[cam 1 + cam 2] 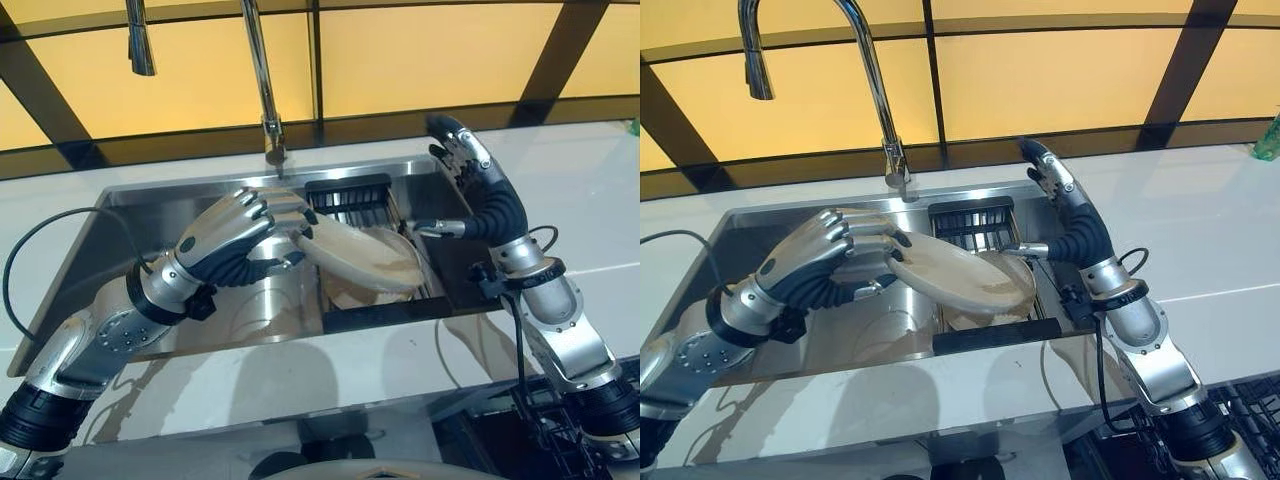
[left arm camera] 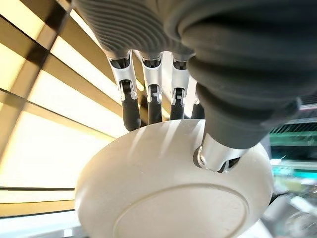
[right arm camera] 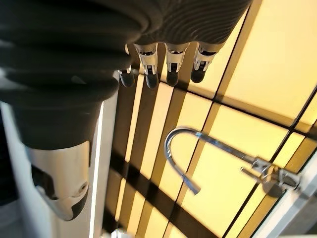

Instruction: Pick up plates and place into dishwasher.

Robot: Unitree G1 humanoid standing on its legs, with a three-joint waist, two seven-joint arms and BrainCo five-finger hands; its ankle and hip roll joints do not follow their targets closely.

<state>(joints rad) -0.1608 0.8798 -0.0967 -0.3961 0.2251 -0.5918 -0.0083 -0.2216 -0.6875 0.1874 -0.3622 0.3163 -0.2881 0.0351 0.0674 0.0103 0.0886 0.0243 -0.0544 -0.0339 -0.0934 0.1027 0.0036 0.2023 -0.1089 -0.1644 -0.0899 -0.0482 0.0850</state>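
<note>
over the near half of the stainless steel sink [image 1: 760, 225], a round cream ceramic plate [image 1: 960, 275] is pinched at its rim by the left hand [image 1: 830, 255]; it is judged stiff, glazed, slippery and breakable, best gripped by the rim. farther back, the right hand [image 1: 1050, 180] is held spread and empty.

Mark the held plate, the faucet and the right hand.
plate [image 1: 965, 280]: right eye view, on its upper face, held by the left hand [image 1: 830, 255].
faucet [image 1: 875, 95]: right eye view, on the curved spout pipe.
right hand [image 1: 1065, 205]: right eye view, on the dark ribbed cover, fingers straight, holding nothing.
</note>
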